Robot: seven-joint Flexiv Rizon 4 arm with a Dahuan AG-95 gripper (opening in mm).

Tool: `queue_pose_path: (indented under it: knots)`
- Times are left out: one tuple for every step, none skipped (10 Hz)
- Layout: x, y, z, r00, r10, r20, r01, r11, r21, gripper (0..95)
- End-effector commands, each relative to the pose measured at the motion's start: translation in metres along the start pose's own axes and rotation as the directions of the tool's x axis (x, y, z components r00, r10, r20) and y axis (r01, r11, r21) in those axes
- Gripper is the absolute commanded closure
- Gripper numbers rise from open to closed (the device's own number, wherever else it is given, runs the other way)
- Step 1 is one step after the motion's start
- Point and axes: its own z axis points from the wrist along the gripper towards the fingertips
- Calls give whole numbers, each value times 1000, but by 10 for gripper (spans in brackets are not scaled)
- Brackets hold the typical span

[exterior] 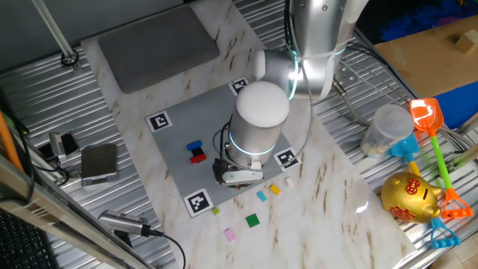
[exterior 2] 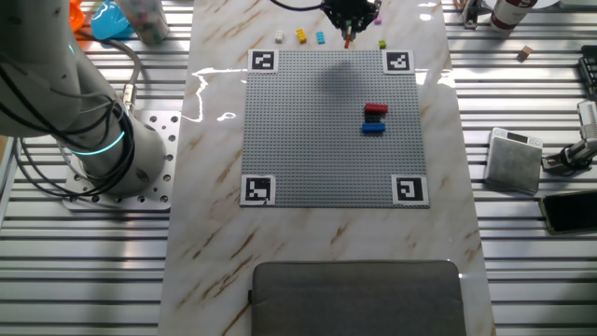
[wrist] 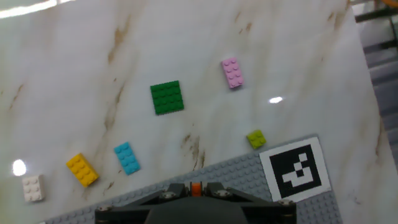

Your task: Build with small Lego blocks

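Hand view: we see the gripper [wrist: 196,191] pinching an orange block [wrist: 196,186], loose blocks lie just ahead, e.g. green block [wrist: 166,98]

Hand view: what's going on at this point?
The gripper holds a small orange brick in its jaws at the edge of the grey baseplate, near one corner marker. A red, black and blue stack already sits on the plate. Loose on the marble beyond the edge lie green, pink, lime, light blue, yellow and white bricks, none yet placed.
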Motion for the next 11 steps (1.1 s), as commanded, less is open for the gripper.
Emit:
queue_pose_path:
  knots:
    - [27, -24, -4, 994, -113, 0, 113, 994, -12, 950]
    - [43, -38, -6, 989, -147, 3, 147, 989, -12, 950]
    - [58, -50, -6, 986, -167, 2, 167, 986, -11, 950]
    - [74, -61, -3, 982, -191, 9, 191, 981, -11, 950]
    - [84, -68, -2, 979, -203, 14, 203, 979, -12, 950]
    - [92, -71, -3, 978, -209, 13, 209, 978, -10, 950]
    - [93, -71, -3, 978, -208, 11, 208, 978, -9, 950]
    - [93, -71, -3, 978, -208, 4, 208, 978, -7, 950]
    - [91, -69, -1, 980, -201, 0, 201, 980, -10, 950]
    - [91, -69, -1, 982, -191, 5, 191, 982, -13, 950]
    - [91, -69, -1, 987, -163, 6, 163, 986, -12, 950]
